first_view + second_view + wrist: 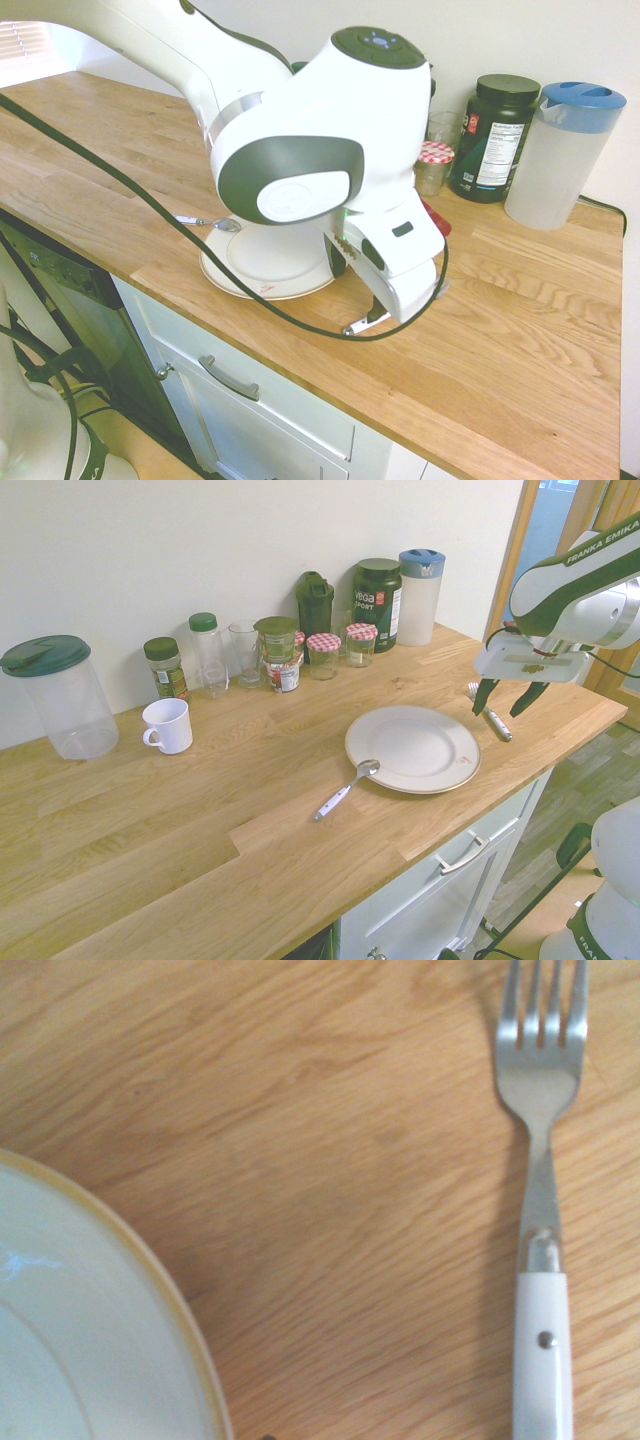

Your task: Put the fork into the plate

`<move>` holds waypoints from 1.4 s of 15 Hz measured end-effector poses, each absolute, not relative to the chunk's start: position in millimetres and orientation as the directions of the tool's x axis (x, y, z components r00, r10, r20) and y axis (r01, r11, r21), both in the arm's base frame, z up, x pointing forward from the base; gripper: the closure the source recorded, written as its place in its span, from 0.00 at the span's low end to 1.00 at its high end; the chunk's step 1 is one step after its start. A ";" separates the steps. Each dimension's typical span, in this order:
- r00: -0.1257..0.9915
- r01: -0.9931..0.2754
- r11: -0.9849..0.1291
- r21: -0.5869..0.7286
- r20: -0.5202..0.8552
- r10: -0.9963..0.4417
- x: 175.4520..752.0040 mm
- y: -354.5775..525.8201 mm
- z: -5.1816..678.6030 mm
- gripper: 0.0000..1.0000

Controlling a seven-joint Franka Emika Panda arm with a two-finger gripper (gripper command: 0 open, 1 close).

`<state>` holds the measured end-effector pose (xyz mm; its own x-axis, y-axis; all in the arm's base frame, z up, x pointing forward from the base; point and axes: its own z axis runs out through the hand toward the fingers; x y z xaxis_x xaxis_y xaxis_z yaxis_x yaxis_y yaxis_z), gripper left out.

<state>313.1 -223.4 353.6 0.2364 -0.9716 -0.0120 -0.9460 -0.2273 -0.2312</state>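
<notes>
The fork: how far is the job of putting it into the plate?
Done: nothing yet. The fork lies on the wooden counter, apart from the plate, which holds no fork. In hand: the claw hangs open above the fork, not gripping it. Left: grasp the fork, lift it, carry it across and set it on the plate.

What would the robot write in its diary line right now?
gripper: open, above fork | fork: flat on counter, beside plate, not touching | plate: empty, spoon bowl on rim | step: grasp not yet made
</notes>
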 end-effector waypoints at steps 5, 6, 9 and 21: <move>0.131 -0.959 -0.123 -0.255 -0.015 -0.991 299.9 -250.6 343.2 1.00; 0.122 -0.958 -0.116 -0.261 -0.006 -0.993 298.6 -253.6 344.3 1.00; 0.105 -0.957 -0.105 -0.270 0.014 -0.994 298.2 -257.4 346.9 1.00; 0.102 -0.976 -0.102 -0.191 0.009 -0.995 313.7 -236.2 333.2 1.00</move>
<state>313.7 -236.2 333.2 0.1020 -0.9947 0.0092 -0.9763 -0.1018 -0.1911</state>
